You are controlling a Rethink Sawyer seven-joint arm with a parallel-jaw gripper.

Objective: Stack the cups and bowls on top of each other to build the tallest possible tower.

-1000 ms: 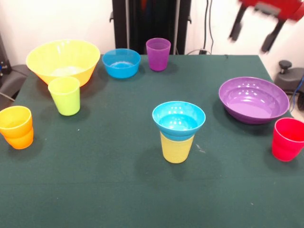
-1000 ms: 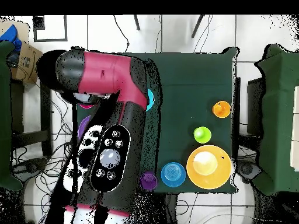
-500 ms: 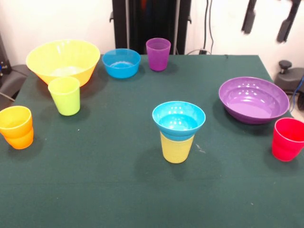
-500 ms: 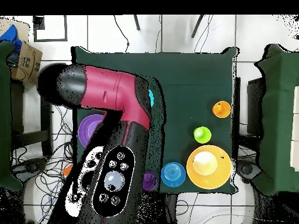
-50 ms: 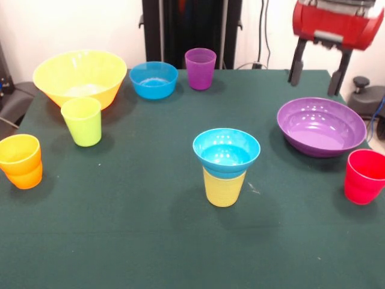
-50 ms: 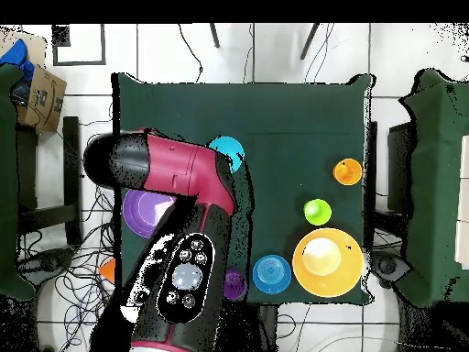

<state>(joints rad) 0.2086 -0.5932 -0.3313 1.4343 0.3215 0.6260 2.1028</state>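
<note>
Trouble is likeliest at the wide purple bowl (image 5: 321,127) by the bench's right edge: the end effector (image 5: 311,67) hangs high over the table on its near side, fingers spread and empty, and pinching so shallow a rim could tip it or knock the red cup (image 5: 364,176) off the edge. Mid-bench, the small blue bowl (image 5: 226,149) perched in the yellow cup (image 5: 224,188) could topple under an off-centre load.
</note>
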